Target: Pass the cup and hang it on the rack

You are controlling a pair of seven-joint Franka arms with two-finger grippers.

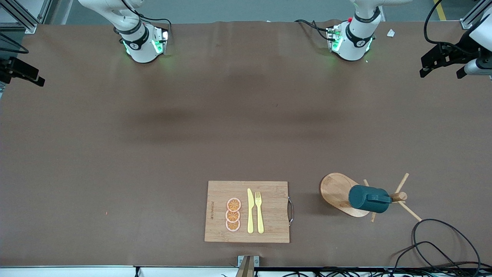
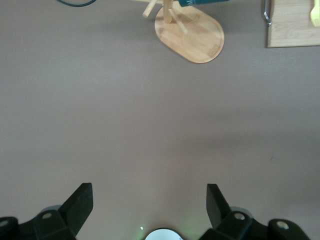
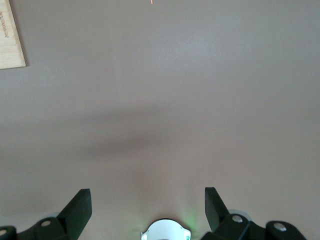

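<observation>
Cup (image 1: 369, 199) is hanging on the rack (image 1: 338, 192), at three o'clock from the board (image 1: 247, 211). Left gripper (image 2: 150, 205) and right gripper (image 3: 148, 209) are waiting over bare table, jaws spread, holding nothing.

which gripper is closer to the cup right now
Left. The left gripper, open, waits high over its end of the table, with the cup on the rack in its view. The right gripper, open, sees only the cutting board.
</observation>
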